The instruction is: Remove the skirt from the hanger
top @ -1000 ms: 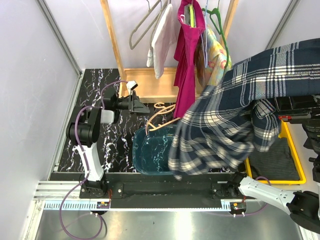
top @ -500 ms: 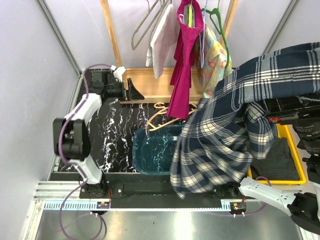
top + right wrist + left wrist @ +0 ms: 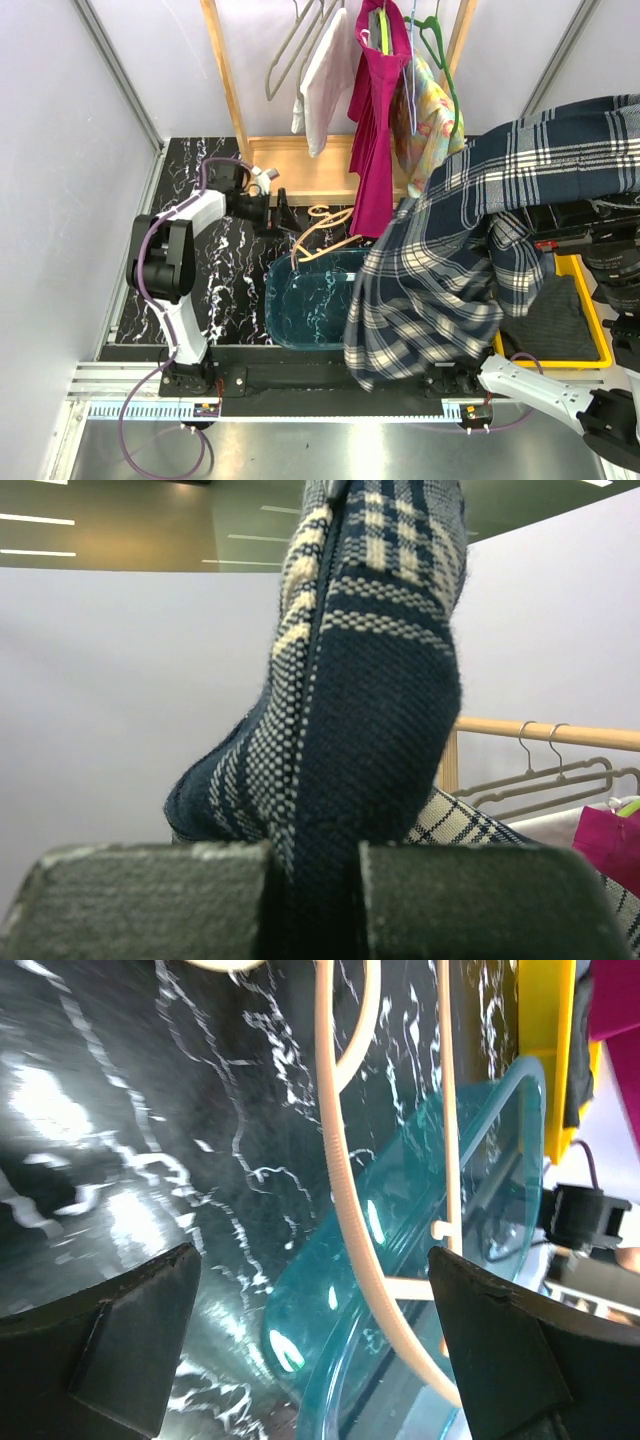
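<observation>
The navy and cream plaid skirt [image 3: 470, 250] hangs free in the air over the right half of the table. My right gripper [image 3: 312, 900] is shut on a fold of it [image 3: 370, 710], high at the right edge; the gripper is hidden by cloth in the top view. A beige hanger [image 3: 325, 240] lies bare with its lower part in the teal bin [image 3: 300, 300]. It also shows in the left wrist view [image 3: 340, 1210]. My left gripper [image 3: 282, 212] is open and empty, low over the black marble table just left of the hanger.
A wooden rack [image 3: 225, 80] at the back holds a white garment [image 3: 325, 75], a magenta dress [image 3: 375, 120], a floral top [image 3: 432, 110] and empty hangers. A yellow tray [image 3: 585, 310] with dark cloth sits at the right. Grey walls close in both sides.
My left arm came down and turned its gripper, staying near the hanger. The skirt shifted slightly in my right gripper and hangs a little lower.
</observation>
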You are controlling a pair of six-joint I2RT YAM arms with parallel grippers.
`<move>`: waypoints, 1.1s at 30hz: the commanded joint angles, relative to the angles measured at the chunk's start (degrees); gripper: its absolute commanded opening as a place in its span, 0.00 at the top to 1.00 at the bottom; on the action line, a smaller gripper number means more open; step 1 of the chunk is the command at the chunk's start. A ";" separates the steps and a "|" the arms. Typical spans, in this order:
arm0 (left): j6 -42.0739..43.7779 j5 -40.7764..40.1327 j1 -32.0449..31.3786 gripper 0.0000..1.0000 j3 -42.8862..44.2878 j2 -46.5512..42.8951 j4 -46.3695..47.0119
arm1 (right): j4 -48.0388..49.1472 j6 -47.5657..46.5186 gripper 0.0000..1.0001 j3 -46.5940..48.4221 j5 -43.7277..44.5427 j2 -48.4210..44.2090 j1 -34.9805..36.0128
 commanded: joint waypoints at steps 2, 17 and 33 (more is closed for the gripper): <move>-2.07 4.96 -1.92 0.01 0.64 1.41 2.18 | 5.65 1.02 1.00 -0.88 1.28 -2.09 0.10; -15.07 11.12 -7.28 0.01 -0.94 8.36 19.13 | 3.99 1.02 1.00 0.43 2.68 -0.78 0.10; -12.46 10.06 -5.79 1.00 8.55 0.47 14.86 | 4.51 1.20 1.00 -3.96 3.48 -3.24 0.10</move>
